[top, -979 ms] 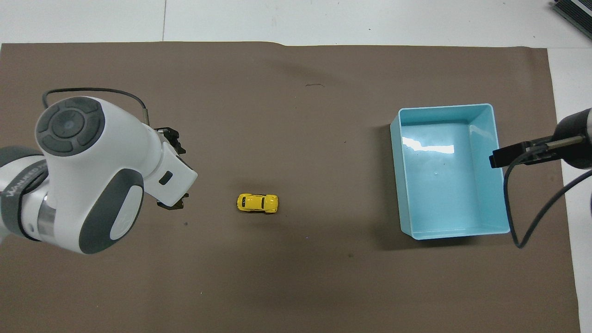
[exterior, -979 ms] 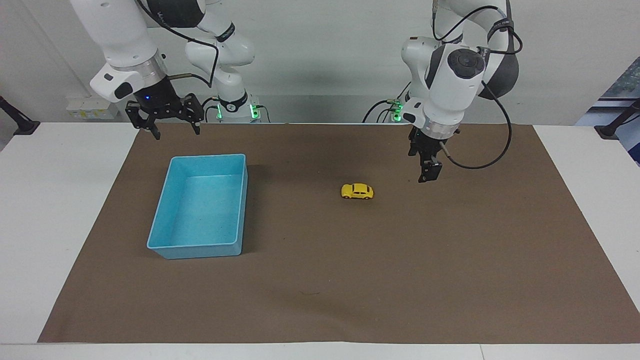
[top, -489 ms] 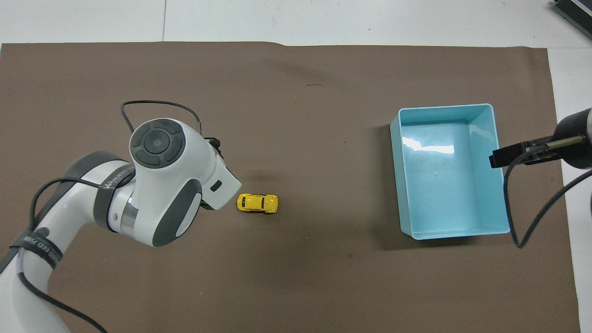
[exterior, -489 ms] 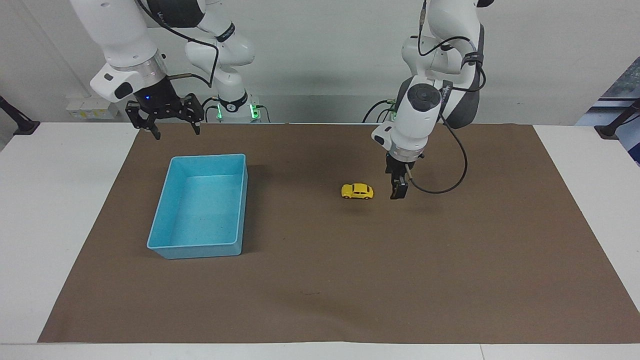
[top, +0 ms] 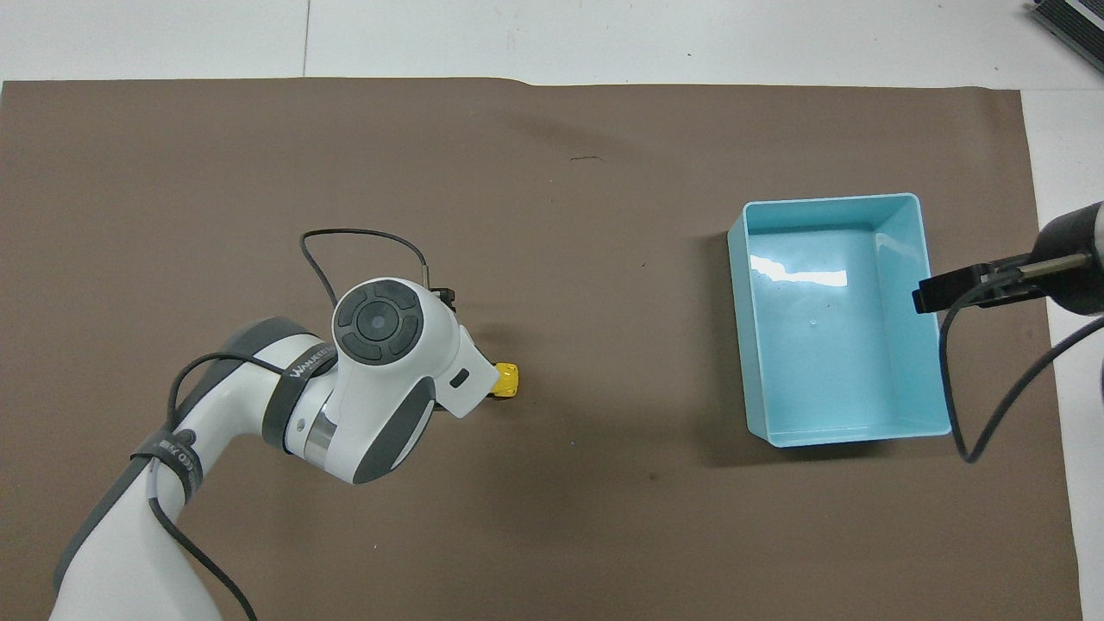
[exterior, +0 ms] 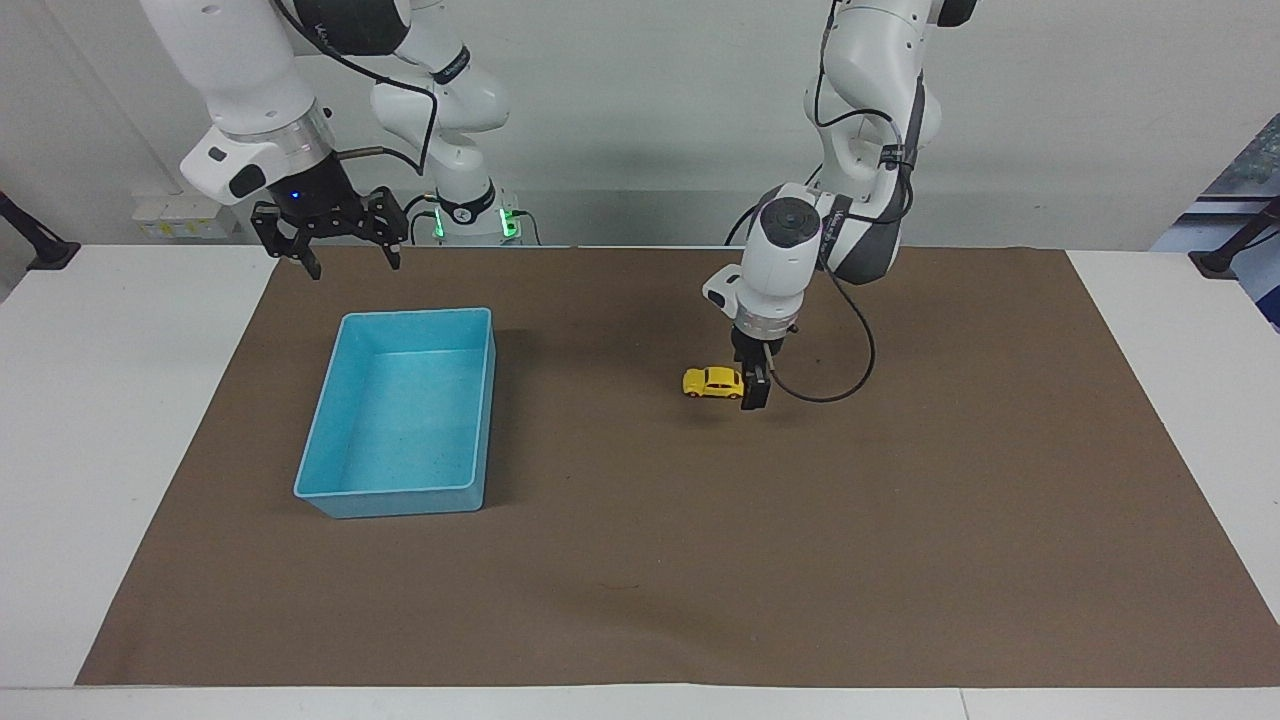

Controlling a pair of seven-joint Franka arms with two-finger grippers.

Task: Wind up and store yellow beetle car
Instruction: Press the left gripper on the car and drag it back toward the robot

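Left tool (exterior: 755, 392) at yellow beetle car (exterior: 712, 382); open mat (exterior: 800, 560) around.

I see the yellow beetle car (exterior: 713, 382) on the mat (exterior: 700, 560) mid-tabletop, the left gripper (exterior: 755, 392) at its end, the bin (exterior: 400, 415) toward the right arm's end.

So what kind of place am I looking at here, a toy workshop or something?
More likely a robot lab or test bench. Two white arms stand at a white table covered by a brown mat, against a bare wall. The props are sparse: a yellow beetle car and a light-blue bin.
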